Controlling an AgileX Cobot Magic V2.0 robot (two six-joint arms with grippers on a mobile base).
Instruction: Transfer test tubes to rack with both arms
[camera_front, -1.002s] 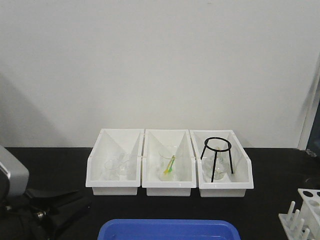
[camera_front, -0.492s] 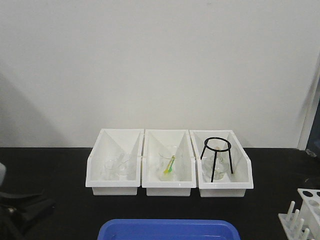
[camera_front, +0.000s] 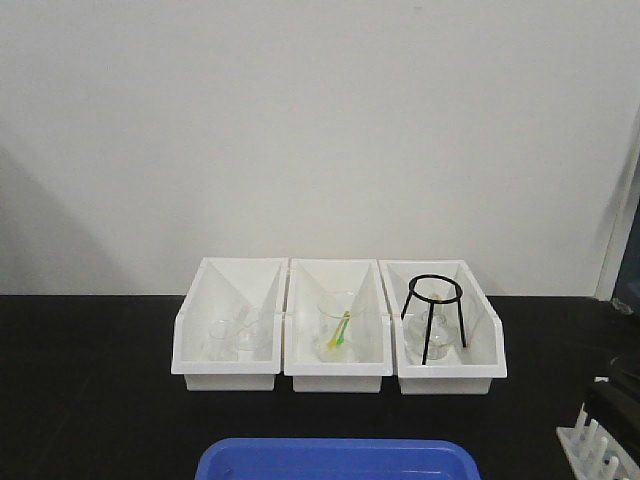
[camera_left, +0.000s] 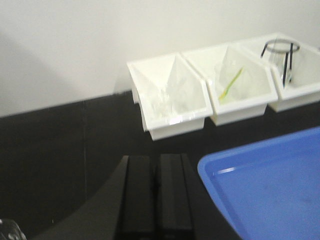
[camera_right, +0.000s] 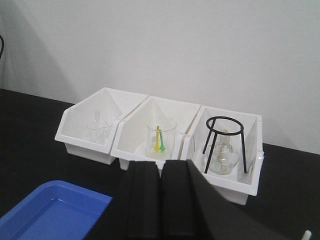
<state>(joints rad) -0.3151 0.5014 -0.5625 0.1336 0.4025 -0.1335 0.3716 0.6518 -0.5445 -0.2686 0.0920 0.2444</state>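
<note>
From the front camera, the rack (camera_front: 597, 448) sits at the lower right corner of the black desk (camera_front: 90, 400), cut off by the right and bottom edges so that only a row of upright white pegs shows. A dark, blurred shape (camera_front: 612, 405), apparently part of an arm, overlaps the rack's upper part and hides its holed top plate; which end effector it belongs to cannot be told. The pegs point straight up, and the peg row seems to run diagonally toward the corner. Three white bins (camera_front: 338, 325) stand side by side at the back of the desk: glassware in the left one, a beaker (camera_front: 336, 325) with yellow and green sticks in the middle one, a black tripod stand (camera_front: 433, 317) over a flask in the right one. A blue tray (camera_front: 336, 460) is cut off by the bottom edge. Half a second ago a dark arm lay at the lower left and the rack's top plate was uncovered; now the left side is bare desk and the dark shape has come in over the rack.

From the left wrist, the left end effector (camera_left: 155, 195) is clenched, its two black fingers pressed together with nothing between them, above the desk just left of the blue tray.

From the right wrist, the right end effector (camera_right: 161, 202) is likewise clenched and holds nothing, pointing toward the bins. A white tip at the bottom right corner may be a rack peg.
</note>
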